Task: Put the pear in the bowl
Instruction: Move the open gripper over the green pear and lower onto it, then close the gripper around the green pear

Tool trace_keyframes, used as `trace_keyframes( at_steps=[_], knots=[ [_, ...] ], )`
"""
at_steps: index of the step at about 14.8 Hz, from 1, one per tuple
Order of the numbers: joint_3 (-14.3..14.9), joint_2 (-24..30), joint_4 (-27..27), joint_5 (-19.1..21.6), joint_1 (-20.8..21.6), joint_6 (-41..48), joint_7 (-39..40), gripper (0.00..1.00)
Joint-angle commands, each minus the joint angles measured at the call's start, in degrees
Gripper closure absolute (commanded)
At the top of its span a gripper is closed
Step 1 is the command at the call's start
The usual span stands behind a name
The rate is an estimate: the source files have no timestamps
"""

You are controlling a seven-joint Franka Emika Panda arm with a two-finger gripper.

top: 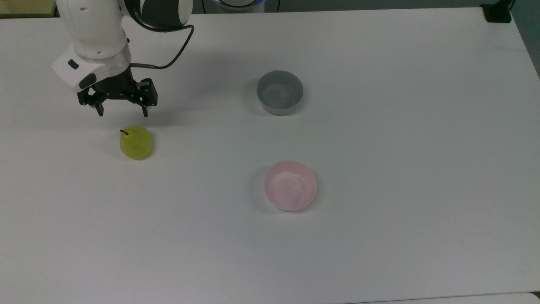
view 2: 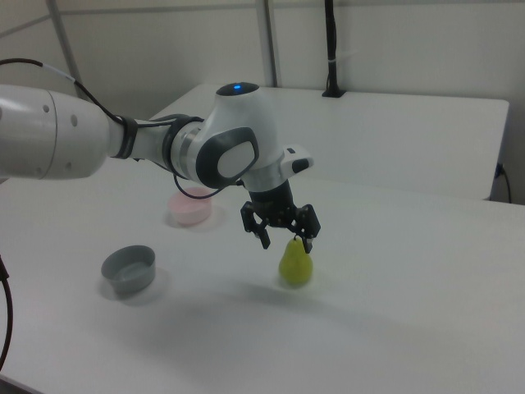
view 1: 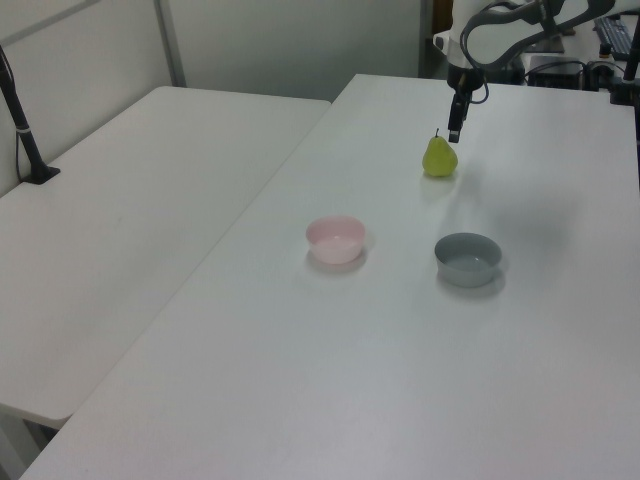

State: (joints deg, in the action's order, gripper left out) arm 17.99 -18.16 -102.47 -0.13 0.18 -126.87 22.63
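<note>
The step in hand is judged to be the approach to the pear, with nothing yet grasped. The claw is spread wide and holds nothing; in the right view it hangs just above the fruit, the stem near the gap between the two fingers. In the top view the pear stands upright on the desk just below the claw and slightly to the top view's right of its midline.

For a sound grasp, the claw would best be brought squarely over the fruit before being lowered, so that the stem passes freely between the fingers and is not pressed down. The fingers should be carried past the narrow neck to the widest part of the body. A rounded, smooth skin is likely to slip or roll if pinched high or off-centre, so closure is best made slowly and evenly from both sides.

The pink bowl lies well apart from the claw, far to the top view's right and lower, with the grey bowl also off to the claw's right at roughly its own height in the top view. The carry should be aimed at the pink one, and the grey one kept clear of.

No brand, label or writing can be read on the arm, the bowls or the desk.
</note>
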Motion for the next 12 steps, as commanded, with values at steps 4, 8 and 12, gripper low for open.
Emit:
trace_keyframes(
  at_steps=[4, 8, 12],
  knots=[
    [0.64, -4.16, 0.51, 0.57, 0.88, -5.83, 1.72, 0.00],
    [0.64, -6.44, 0.78, 0.66, 2.02, -7.16, 1.63, 0.00],
    [0.55, -8.12, 0.87, 0.39, 2.02, -9.53, 1.80, 0.08]
  ],
)
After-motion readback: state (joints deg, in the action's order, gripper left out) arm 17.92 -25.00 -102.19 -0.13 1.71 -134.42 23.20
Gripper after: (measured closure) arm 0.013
